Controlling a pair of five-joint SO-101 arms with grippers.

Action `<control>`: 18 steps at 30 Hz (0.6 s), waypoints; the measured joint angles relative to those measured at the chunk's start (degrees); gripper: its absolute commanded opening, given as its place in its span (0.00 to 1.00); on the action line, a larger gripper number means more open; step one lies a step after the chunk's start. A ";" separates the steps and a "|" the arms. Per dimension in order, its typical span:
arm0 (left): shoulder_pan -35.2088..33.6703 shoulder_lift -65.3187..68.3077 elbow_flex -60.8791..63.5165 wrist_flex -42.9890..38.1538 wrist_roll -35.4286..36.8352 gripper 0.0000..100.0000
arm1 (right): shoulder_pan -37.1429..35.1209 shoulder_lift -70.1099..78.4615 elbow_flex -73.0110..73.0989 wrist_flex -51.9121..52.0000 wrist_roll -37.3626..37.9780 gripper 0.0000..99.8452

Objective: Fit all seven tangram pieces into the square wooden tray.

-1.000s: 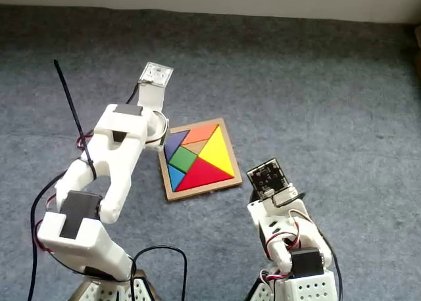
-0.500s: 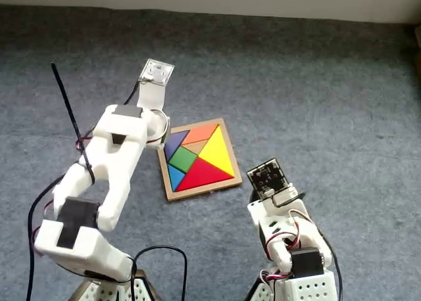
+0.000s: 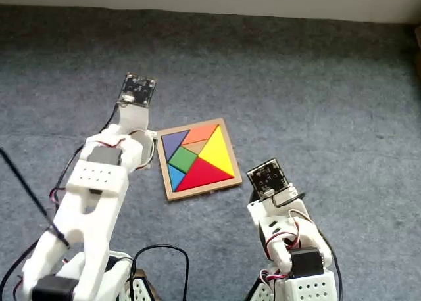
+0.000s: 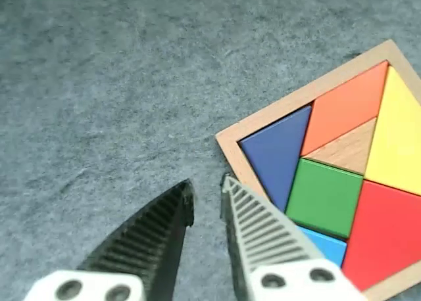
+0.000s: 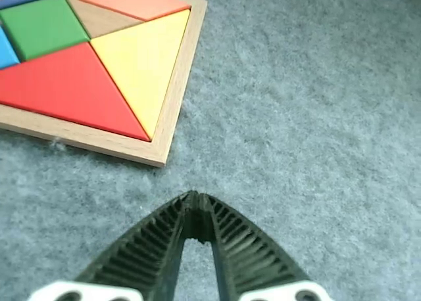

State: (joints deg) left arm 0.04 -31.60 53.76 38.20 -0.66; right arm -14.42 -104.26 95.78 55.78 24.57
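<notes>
The square wooden tray (image 3: 205,190) lies on the grey carpet between the two arms. It holds a dark blue triangle (image 3: 172,143), an orange piece (image 3: 202,132), a plain wood triangle (image 3: 194,145), a green square (image 3: 182,159), a yellow triangle (image 3: 217,153), a red triangle (image 3: 204,175) and a light blue triangle (image 3: 174,176), all lying flat. My left gripper (image 4: 208,185) hovers just off the tray's corner (image 4: 227,143) by the dark blue triangle, slightly open and holding nothing. My right gripper (image 5: 195,197) is shut and empty over bare carpet, a little off the tray edge (image 5: 85,135) near the red and yellow triangles.
Grey carpet (image 3: 316,84) spreads on every side of the tray. The left arm (image 3: 99,183) stretches along the tray's left side. The right arm (image 3: 279,209) sits folded near the front. A pale wall strip (image 3: 263,2) runs along the far edge.
The left arm has swung left and drawn back from the tray's top-left corner. The tray, its pieces and the right arm have stayed put.
</notes>
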 measured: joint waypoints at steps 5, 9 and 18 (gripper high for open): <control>-0.18 -18.02 9.32 0.00 0.00 0.01 | 0.00 0.00 0.00 0.00 0.00 0.01; -0.53 -33.14 16.09 0.00 0.00 0.01 | 0.00 0.00 0.00 0.00 0.00 0.01; -0.44 -65.41 25.76 11.43 0.00 0.01 | 2.02 0.00 0.00 0.00 -6.07 0.01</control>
State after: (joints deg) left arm -0.40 -97.01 79.52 49.63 -0.66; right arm -12.40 -104.26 95.78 55.78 18.51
